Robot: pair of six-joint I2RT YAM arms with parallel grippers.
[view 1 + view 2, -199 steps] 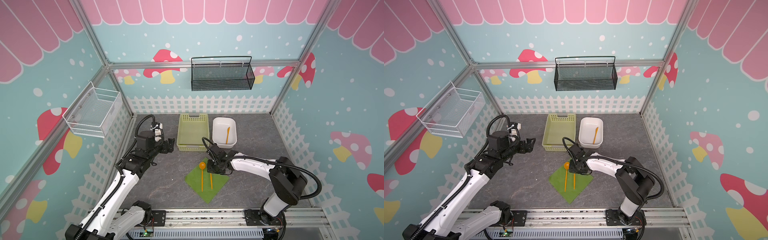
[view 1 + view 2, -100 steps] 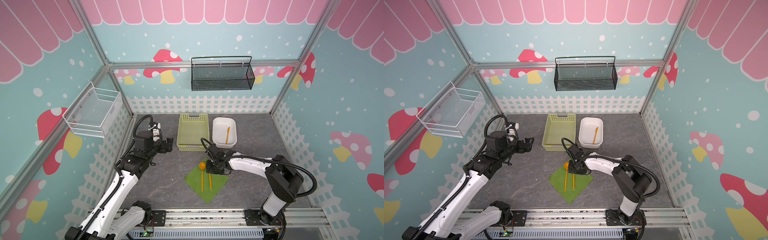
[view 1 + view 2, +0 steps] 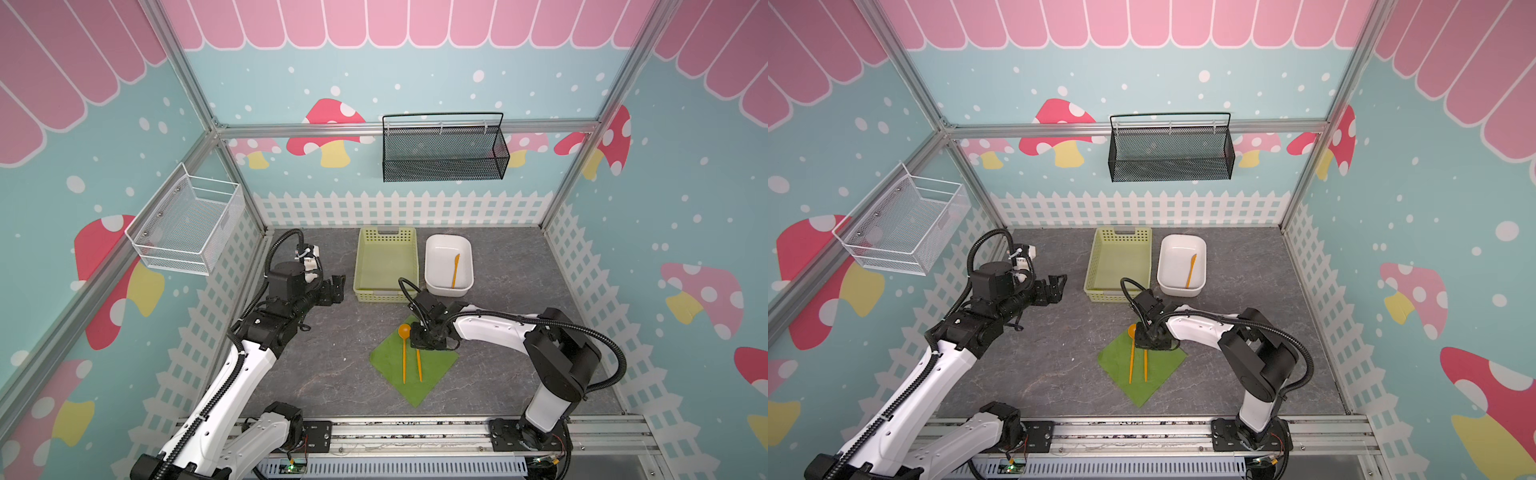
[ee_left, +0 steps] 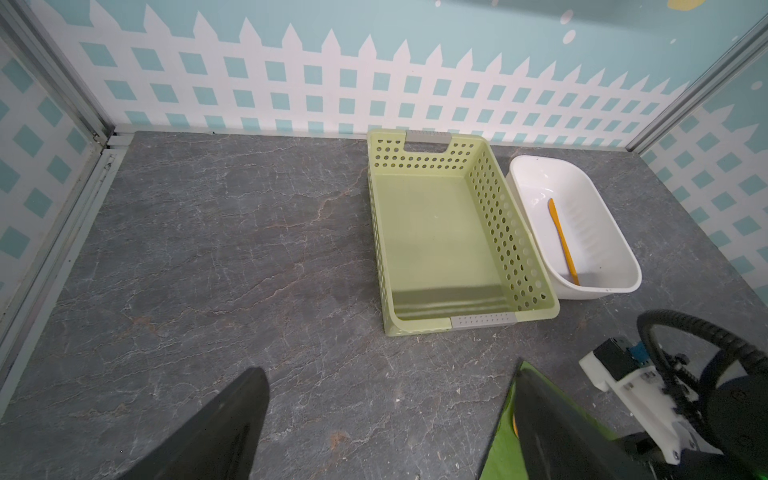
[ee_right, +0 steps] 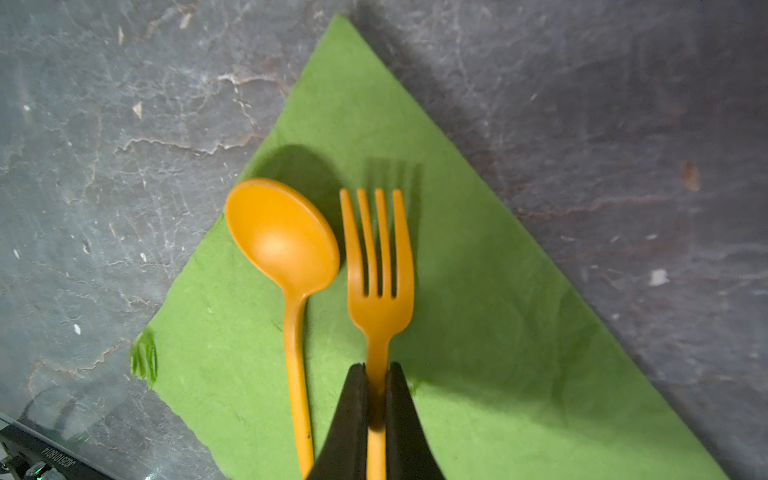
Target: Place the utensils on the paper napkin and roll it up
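We see the right hand [image 5: 376, 368] clenched on the neck of the orange fork [image 5: 380, 299], its tines pointing towards one corner of the green paper napkin [image 5: 478, 332]. The tines throw an offset shadow on the paper, and we cannot tell whether the fork touches it. Just beside the fork lies the spoon [image 5: 282, 241], parallel to it, part of its bowl reaching past the napkin's edge over the desk [image 5: 104, 166]. The picture's edge and the black fingers cut off both handles in this wrist view.

In both top views the right hand covers the fork's head, so only the handle shows.

The knife [image 4: 563, 241] lies slanted in the white dish [image 4: 536, 174], which stands just beside the yellow-green basket [image 4: 515, 232].

The left hand [image 4: 388, 370] is released and holds nothing, above bare desk left of the basket. One of its fingers [image 4: 552, 428] hides most of the napkin in its wrist view.
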